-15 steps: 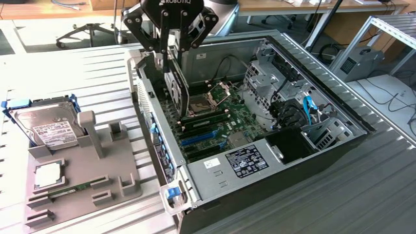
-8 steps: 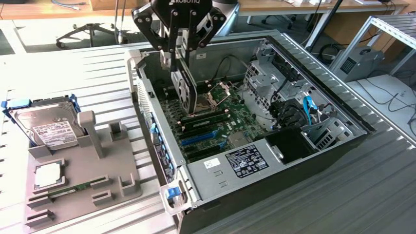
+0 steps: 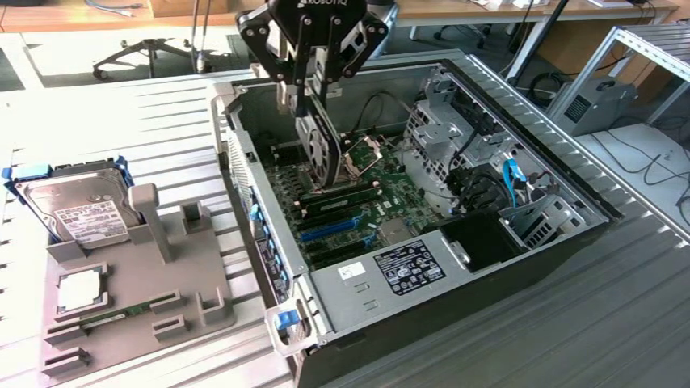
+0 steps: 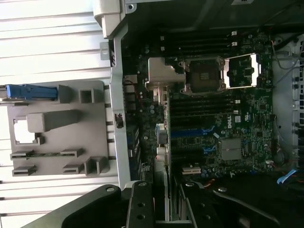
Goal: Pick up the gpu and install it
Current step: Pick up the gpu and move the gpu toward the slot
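Exterior view: on its left, a grey moulded plastic tray [image 3: 161, 283] carries a silver hard drive with a white label [image 3: 81, 212]. Towards the middle, the black gripper [image 3: 310, 101] hangs over the open black and silver computer case [image 3: 356, 311]. Its fingers pinch the gpu [image 3: 320, 145], a thin dark card held upright on edge over the green motherboard [image 3: 372, 190]. On the right, blue cables [image 3: 511, 179] lie near the drive bays. In the wrist view the gpu [image 4: 161, 190] shows edge-on between the fingers [image 4: 140, 204].
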Controlling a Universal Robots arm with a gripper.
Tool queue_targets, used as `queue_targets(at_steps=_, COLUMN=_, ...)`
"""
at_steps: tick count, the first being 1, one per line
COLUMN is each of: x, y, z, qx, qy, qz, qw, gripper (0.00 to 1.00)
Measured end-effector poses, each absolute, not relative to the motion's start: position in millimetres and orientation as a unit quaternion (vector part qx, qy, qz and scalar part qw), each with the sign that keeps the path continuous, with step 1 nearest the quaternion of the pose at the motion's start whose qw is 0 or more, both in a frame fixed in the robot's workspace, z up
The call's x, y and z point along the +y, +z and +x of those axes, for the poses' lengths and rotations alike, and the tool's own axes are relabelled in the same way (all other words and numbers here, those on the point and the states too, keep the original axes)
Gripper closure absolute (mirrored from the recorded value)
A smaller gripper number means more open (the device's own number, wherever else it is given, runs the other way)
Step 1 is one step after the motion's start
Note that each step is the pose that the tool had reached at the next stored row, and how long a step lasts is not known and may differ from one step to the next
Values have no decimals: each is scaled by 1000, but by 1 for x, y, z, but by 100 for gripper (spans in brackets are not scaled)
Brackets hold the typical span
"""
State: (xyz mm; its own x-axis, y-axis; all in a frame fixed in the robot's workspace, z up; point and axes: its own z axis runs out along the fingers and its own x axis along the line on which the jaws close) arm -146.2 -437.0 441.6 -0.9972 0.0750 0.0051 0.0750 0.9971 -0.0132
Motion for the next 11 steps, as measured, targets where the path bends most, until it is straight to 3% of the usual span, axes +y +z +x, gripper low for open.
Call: queue_targets(at_steps=11, x=-437, y=442, z=-123, qx=-999, qy=9, qz=-38, qw=7, gripper=73)
